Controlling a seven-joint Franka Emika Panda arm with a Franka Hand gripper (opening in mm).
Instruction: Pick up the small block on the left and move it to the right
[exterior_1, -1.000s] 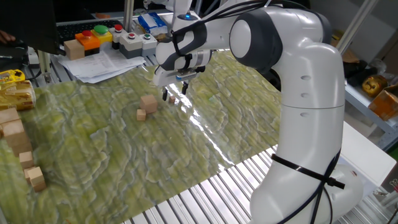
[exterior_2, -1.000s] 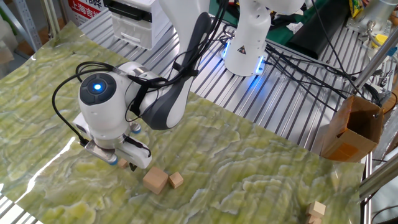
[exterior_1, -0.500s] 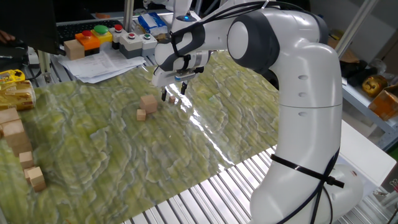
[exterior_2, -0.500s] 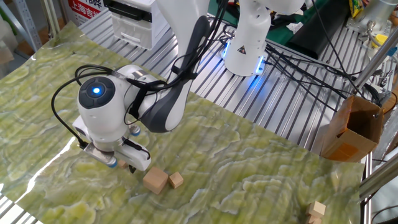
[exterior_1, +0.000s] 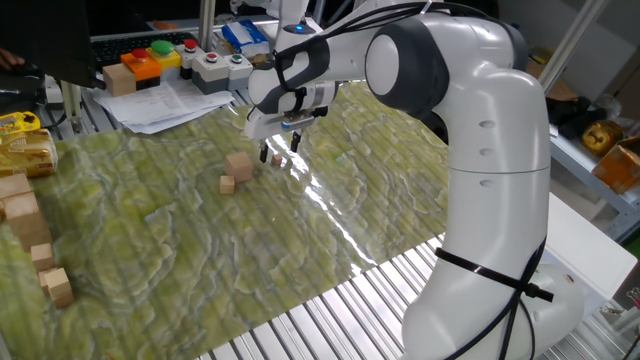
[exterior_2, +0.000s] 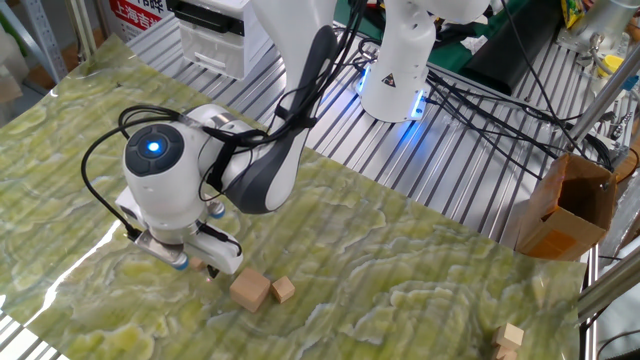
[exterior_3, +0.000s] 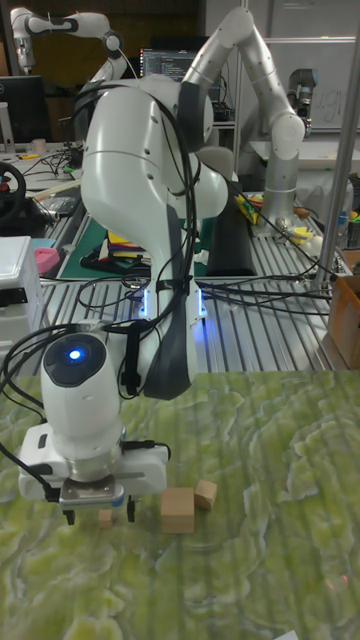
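Note:
The small block (exterior_3: 104, 517) is a tiny light-brown cube lying on the green mat, also seen in one fixed view (exterior_1: 277, 158). My gripper (exterior_3: 100, 516) hangs low over the mat, open, with one finger on each side of the block and a gap on both sides. In one fixed view the gripper (exterior_1: 281, 150) points straight down. Just beside it stand the largest tan cube (exterior_3: 177, 509) and a medium cube (exterior_3: 205, 493), which touch each other. In the other fixed view the gripper (exterior_2: 197, 264) is left of the largest cube (exterior_2: 250, 290).
A row of wooden blocks (exterior_1: 25, 215) lines the mat's left edge. Papers (exterior_1: 165, 100) and a button box (exterior_1: 160, 55) lie at the back. An open cardboard box (exterior_2: 565, 205) and more wooden blocks (exterior_2: 510, 338) are far off to one side.
The gripper has sunk slightly toward the mat around the small block. The blocks have not moved.

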